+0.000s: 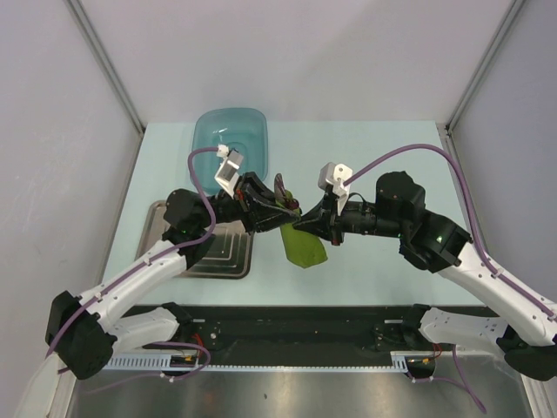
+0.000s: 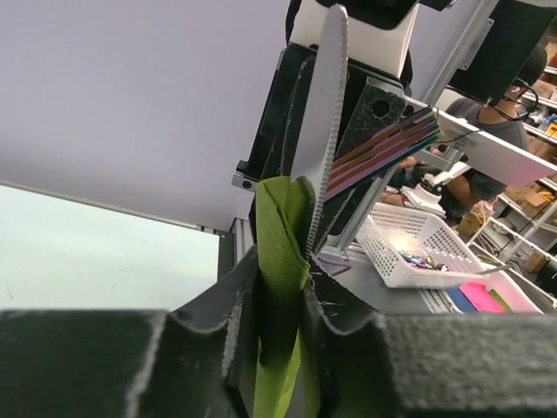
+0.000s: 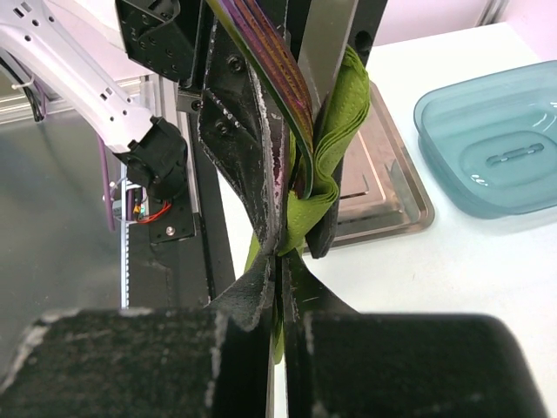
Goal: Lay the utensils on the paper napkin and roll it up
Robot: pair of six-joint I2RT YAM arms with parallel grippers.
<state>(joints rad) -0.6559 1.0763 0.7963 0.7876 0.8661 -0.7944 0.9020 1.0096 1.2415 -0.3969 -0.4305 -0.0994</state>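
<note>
The olive-green paper napkin [image 1: 305, 246] is lifted off the table between both arms, folded around the utensils [image 1: 280, 187], whose dark purple ends stick out at the top. My left gripper [image 1: 277, 209] grips the roll from the left. In the left wrist view its fingers press both sides of the napkin [image 2: 280, 252], with a serrated blade and purple-striped utensils [image 2: 383, 144] rising above. My right gripper [image 1: 306, 222] pinches the napkin from the right. The right wrist view shows it [image 3: 280, 261] shut on a thin green edge of the napkin [image 3: 344, 113], next to the iridescent utensils [image 3: 270, 52].
A steel tray [image 1: 218, 252] lies on the table at the left, under the left arm. A teal plastic basin [image 1: 231, 135] stands at the back. Off the table, a white mesh basket [image 2: 418, 244] shows in the left wrist view.
</note>
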